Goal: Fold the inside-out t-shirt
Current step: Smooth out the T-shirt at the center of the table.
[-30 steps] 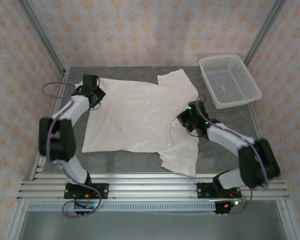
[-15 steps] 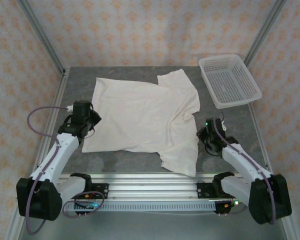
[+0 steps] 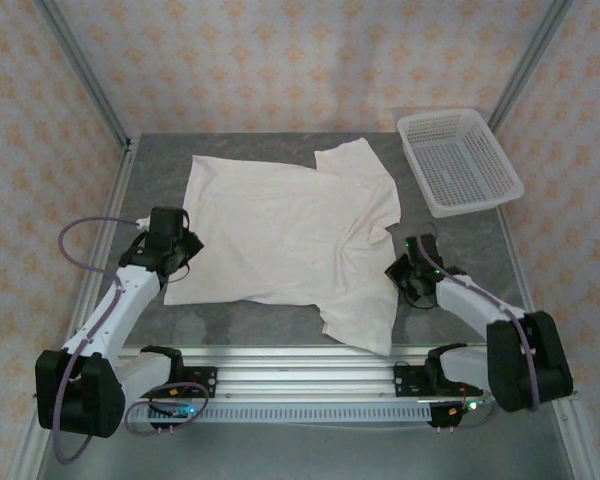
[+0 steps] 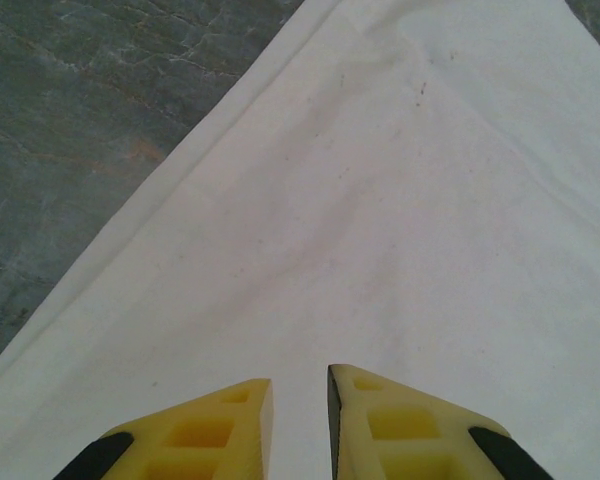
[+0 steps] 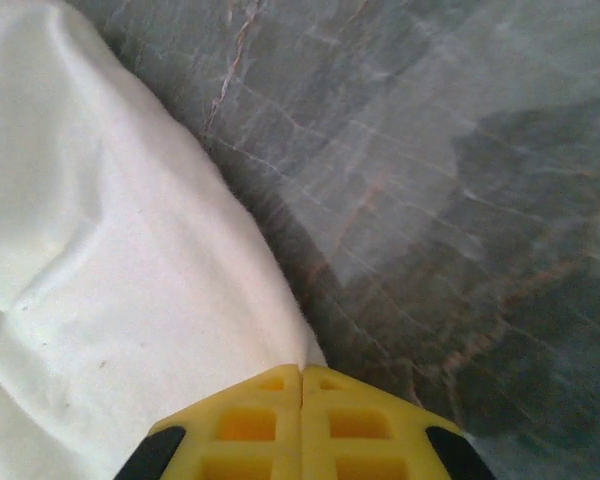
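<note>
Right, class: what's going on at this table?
A plain white cloth t-shirt lies spread flat on the grey stone-look table, not yet folded. The robot's left tool hovers over its left edge, jaws slightly apart, holding nothing. The right tool is shut at the shirt's right edge. A white plastic mesh basket sits at the far right.

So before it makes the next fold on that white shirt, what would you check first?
1. The t-shirt lies spread flat on the table: ok.
2. The left gripper has hold of cloth: not ok. Its jaws are slightly apart over the fabric, with nothing between them.
3. The right gripper has hold of cloth: cannot tell. Its jaws are shut right at the shirt's edge.
4. The basket sits apart from the shirt: ok.
</note>
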Tool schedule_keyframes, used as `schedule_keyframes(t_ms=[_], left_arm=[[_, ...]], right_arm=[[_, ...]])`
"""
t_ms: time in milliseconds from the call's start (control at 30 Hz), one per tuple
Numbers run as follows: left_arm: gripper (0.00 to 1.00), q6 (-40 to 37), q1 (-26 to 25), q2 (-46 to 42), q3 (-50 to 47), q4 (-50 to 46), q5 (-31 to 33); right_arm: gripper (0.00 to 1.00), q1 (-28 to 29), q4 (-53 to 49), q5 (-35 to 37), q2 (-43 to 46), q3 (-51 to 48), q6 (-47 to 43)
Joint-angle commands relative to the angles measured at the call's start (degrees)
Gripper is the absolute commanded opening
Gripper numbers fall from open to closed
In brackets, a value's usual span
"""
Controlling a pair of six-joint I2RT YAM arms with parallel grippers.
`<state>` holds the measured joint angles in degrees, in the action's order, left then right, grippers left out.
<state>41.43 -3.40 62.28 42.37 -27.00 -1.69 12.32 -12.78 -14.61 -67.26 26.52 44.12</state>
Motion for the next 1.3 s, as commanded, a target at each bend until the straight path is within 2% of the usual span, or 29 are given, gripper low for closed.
schedule_keyframes(t_ms=[0, 67, 200, 233, 300, 333, 500, 600, 667, 767, 833, 933, 1000, 1100, 1133, 1267], left_arm=[[0.22, -1.1, -0.3, -0.1, 2.4, -3.0, 4.2], [0.22, -0.8, -0.3, 0.2, 2.5, -3.1, 5.1], [0.22, -0.6, -0.3, 1.5, 2.3, -2.0, 4.9], [0.22, -0.7, -0.3, 1.9, 2.4, -1.9, 4.6], [0.22, -0.9, -0.3, 2.8, 2.4, -1.7, 4.5], [0.22, -0.9, -0.3, 3.1, 2.4, -2.0, 4.8], [0.23, 0.9, -0.2, 2.9, 2.4, -4.4, 7.7], [0.24, 2.2, -0.2, 2.4, 2.0, -5.0, 9.0], [0.25, 2.6, -0.2, 2.1, 1.6, -4.9, 9.1], [0.26, 2.9, -0.2, 1.9, 1.0, -4.6, 9.5], [0.28, 3.1, -0.1, 2.0, 0.6, -4.4, 9.9], [0.38, 4.4, 0.0, 2.3, -0.4, -3.8, 9.8], [0.46, 5.2, 0.0, 2.3, -1.8, -2.7, 8.6], [0.53, 6.2, 0.0, 1.8, -2.9, -3.1, 8.1], [0.54, 6.3, -0.1, 1.5, -3.1, -3.8, 8.4], [0.55, 6.7, 0.0, -0.8, -3.0, -7.0, 10.7]], right_arm=[[0.00, 0.2, -13.6, 8.8, 10.0, -0.4, 4.7], [0.00, 1.2, -19.4, 11.6, 16.2, -1.5, 8.7], [0.00, 5.5, -23.6, 12.9, 24.7, -5.4, 16.5], [0.04, 6.2, -23.2, 12.6, 25.6, -6.2, 17.6], [0.22, 6.5, -21.9, 10.9, 26.6, -7.2, 16.9], [0.27, 6.5, -23.5, 11.3, 26.8, -6.3, 16.1], [0.36, 6.6, -35.0, 18.6, 31.4, -1.1, 14.1], [0.43, 6.7, -32.4, 17.2, 34.0, -4.0, 13.8], [0.48, 6.6, -28.7, 15.2, 32.9, -5.7, 13.1], [0.51, 6.7, -22.2, 11.8, 29.4, -6.6, 10.6], [0.51, 6.7, -18.5, 9.6, 26.7, -7.0, 10.2], [0.50, 6.6, -13.3, 7.5, 22.9, -7.2, 9.4], [0.45, 6.6, -9.9, 7.1, 20.6, -7.8, 9.4], [0.38, 6.6, -6.8, 6.3, 16.9, -8.4, 10.4], [0.35, 6.6, -6.7, 6.2, 15.5, -8.3, 10.8], [0.07, 6.6, -12.2, 9.8, 14.2, -6.3, 12.5]])
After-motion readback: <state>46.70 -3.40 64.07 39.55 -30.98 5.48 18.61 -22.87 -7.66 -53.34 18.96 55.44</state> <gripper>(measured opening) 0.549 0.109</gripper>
